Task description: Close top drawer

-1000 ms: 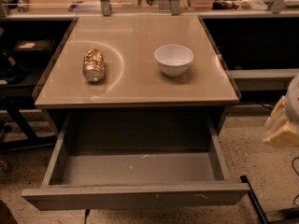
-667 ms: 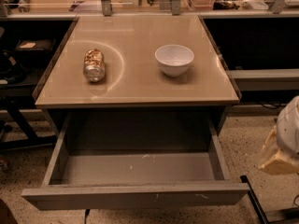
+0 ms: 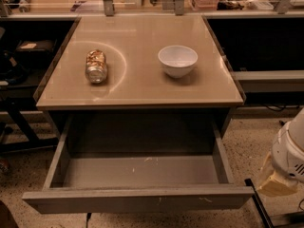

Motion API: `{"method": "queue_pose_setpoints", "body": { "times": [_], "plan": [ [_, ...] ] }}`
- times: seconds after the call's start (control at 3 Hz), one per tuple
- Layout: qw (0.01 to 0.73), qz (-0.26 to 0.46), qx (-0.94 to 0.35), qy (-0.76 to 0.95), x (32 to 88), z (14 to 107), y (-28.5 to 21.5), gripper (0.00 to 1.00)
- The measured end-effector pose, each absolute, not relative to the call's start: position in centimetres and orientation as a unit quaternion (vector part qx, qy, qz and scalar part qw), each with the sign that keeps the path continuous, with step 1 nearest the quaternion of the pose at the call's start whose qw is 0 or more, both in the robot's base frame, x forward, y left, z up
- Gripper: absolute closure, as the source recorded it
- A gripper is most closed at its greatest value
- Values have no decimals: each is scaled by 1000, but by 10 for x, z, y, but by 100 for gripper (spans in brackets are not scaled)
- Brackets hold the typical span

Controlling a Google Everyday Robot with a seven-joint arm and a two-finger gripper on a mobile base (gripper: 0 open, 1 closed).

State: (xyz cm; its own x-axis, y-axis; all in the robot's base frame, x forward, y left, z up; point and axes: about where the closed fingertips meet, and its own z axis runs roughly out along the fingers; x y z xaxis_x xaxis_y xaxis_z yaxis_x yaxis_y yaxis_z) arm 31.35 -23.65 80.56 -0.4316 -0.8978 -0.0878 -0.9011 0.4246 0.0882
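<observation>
The top drawer [image 3: 137, 198] is a wide, deep grey metal drawer. It stands pulled far out from under the tan tabletop [image 3: 137, 87] and is empty inside. Its plain front panel faces me and has small white scuffs. My gripper [image 3: 278, 182] shows as a white and pale yellow shape at the right edge of the view. It is to the right of the drawer's front right corner, apart from it, over the speckled floor.
A can [image 3: 96, 66] lies on the tabletop at the left and a white bowl [image 3: 177, 60] stands at the right. Dark shelving flanks the table on both sides. A dark bar [image 3: 259, 203] lies on the floor by the drawer's right corner.
My gripper and arm have moved down along the right edge, closer to the level of the drawer's front. The drawer, can and bowl have not moved.
</observation>
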Motion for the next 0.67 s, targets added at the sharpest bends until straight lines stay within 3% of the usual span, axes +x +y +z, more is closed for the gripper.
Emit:
{"method": "queue_pose_setpoints", "body": {
  "times": [0.67],
  "plan": [
    [2, 100, -517, 850, 290, 747, -205, 100]
  ]
}}
